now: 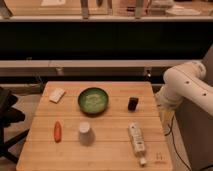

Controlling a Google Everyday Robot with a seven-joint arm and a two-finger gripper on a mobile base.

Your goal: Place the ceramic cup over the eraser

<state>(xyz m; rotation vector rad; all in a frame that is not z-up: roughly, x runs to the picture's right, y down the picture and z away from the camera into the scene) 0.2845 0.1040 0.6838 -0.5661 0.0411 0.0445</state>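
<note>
The ceramic cup [85, 133] is a small white-grey tapered cup. It stands on the wooden table [110, 155] near the front, left of centre. The eraser [132, 103] is a small black block on the right half of the table, to the right of the green bowl. Cup and eraser are well apart. The robot's white arm [186, 82] shows, beside the table's right edge. My open gripper is in view; nothing is held over the table.
A green bowl [93, 99] sits at the table's middle back. A flat white pad [57, 95] lies at the back left, an orange carrot-like piece [57, 131] at the front left, and a long white bottle [137, 143] at the front right. A dark chair [7, 120] stands to the left.
</note>
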